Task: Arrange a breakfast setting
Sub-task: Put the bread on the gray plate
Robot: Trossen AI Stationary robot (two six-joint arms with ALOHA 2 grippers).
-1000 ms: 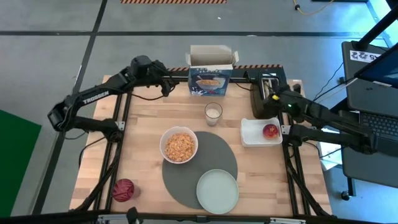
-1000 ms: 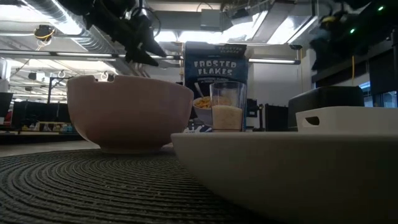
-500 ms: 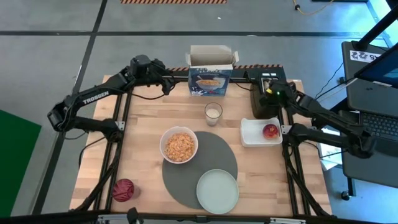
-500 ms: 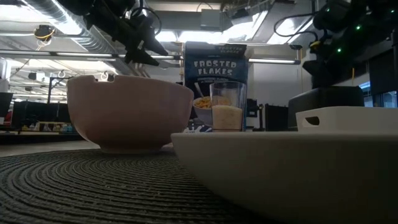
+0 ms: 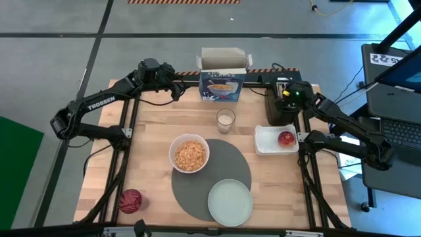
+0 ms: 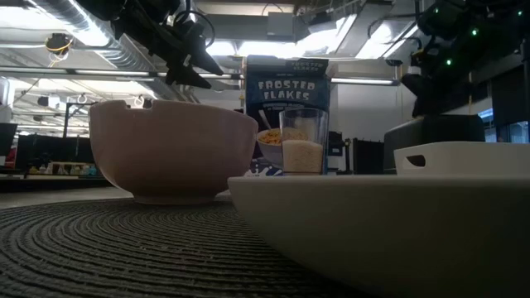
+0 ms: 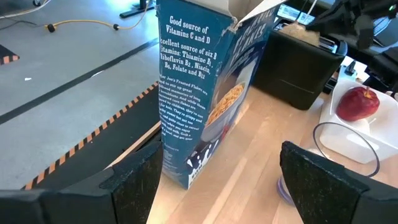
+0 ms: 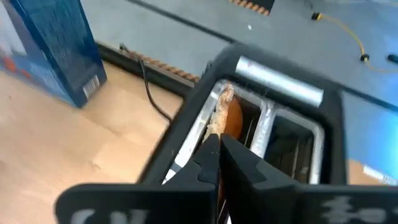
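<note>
From above, the left arm reaches along the table's far edge, its left gripper [image 5: 176, 90] hanging beside the blue cereal box [image 5: 222, 86], apart from it. The right arm bends in from the right side, its right gripper [image 5: 287, 93] poised over the black toaster [image 5: 281, 105]. A white bowl [image 5: 189, 153] of cereal sits on the edge of the round dark-grey mat [image 5: 220, 172], with the pale-green plate [image 5: 230, 201] at the mat's near rim. The small glass of milk [image 5: 225, 120] stands between box and mat, and a red apple [image 5: 286, 138] lies in the white tray [image 5: 266, 140].

At table level, the bowl [image 6: 172, 149] and plate rim [image 6: 381, 223] fill the foreground, with the glass [image 6: 303, 141] in front of the box [image 6: 287, 99].

Past the left wrist, the wide-spread fingers [image 7: 134, 177] grasp nothing; the box [image 7: 202, 87] stands upright ahead.

Past the right wrist, the fingers [image 8: 211, 162] are pressed together, pinching the edge of the bagel half in the toaster slot.
</note>
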